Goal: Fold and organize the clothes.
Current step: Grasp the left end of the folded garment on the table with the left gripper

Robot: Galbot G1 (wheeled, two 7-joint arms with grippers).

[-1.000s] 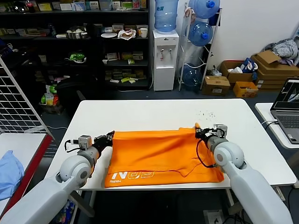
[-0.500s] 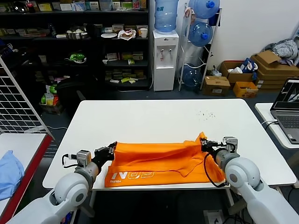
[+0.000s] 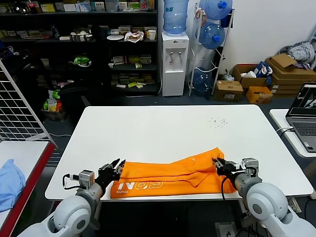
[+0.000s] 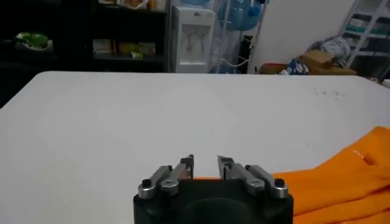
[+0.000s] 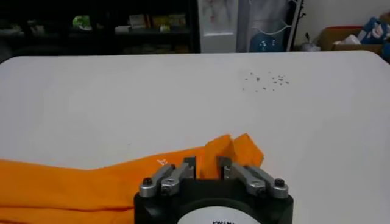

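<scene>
Head view: one orange T-shirt (image 3: 168, 174) lies as a narrower folded band along the white table's (image 3: 163, 128) near edge than a second ago, with the left gripper (image 3: 118, 165) and right gripper (image 3: 218, 163) pulled back to its two ends. Left wrist view: the fingers (image 4: 186, 165) are parted, released, with the shirt just beside. Right wrist view: the jaws stand apart over the shirt's edge, holding nothing.

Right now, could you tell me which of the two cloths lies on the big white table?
The orange T-shirt, folded into a strip by the table's near edge. The light blue cloth sits on a separate side table.
</scene>
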